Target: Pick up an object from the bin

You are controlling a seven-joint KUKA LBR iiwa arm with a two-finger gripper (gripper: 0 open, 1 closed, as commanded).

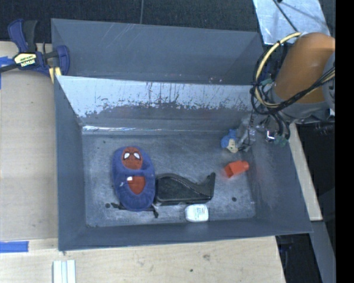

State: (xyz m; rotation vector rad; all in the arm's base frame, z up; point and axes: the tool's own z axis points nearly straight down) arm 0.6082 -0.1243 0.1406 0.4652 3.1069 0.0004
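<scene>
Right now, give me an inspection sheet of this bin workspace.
Surface: grey bin floor, scuffed.
Job's things: small blue thing beside the gripper, back right; orange block just in front of it.
Clutter: blue slipper with red faces, black shoe-like piece touching it, small white thing at the front.
Gripper: low by the right wall.
Cables: yellow and black loops round the orange wrist cover.
Surroundings: blue clamp at the back left, light wooden bench, dark carpet behind.

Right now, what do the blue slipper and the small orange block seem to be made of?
Blue slipper: soft fabric or plush, it seems; matt, fuzzy surface with rounded, padded edges. Orange block: probably hard plastic or painted wood; smooth, even colour with straight edges. I cannot tell which.
</scene>
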